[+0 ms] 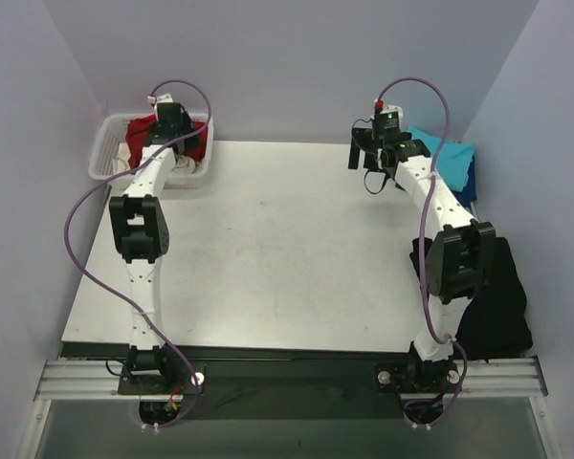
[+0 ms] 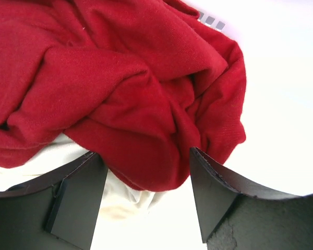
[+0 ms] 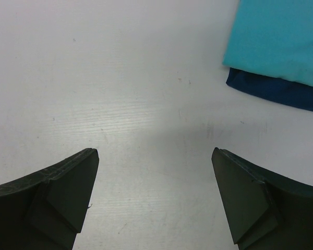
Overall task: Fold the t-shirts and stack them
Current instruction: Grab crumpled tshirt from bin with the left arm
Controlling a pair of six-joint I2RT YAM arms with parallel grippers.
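Red t-shirt (image 2: 109, 88) between left tool (image 2: 144, 159) fingers

We see the dark red t-shirt (image 2: 135, 88) as soft, matt cloth, deeply creased, and the cream cloth (image 2: 120, 205) looks just as soft. The turquoise t-shirt (image 3: 281, 36) and navy t-shirt (image 3: 276, 91) look smooth and matt. The table (image 3: 120, 78) is matt white, faintly scuffed. The basket (image 1: 103, 155) is white plastic lattice.

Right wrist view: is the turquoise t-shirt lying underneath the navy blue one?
No, the turquoise t-shirt lies on top, with the navy blue t-shirt showing beneath its edge.
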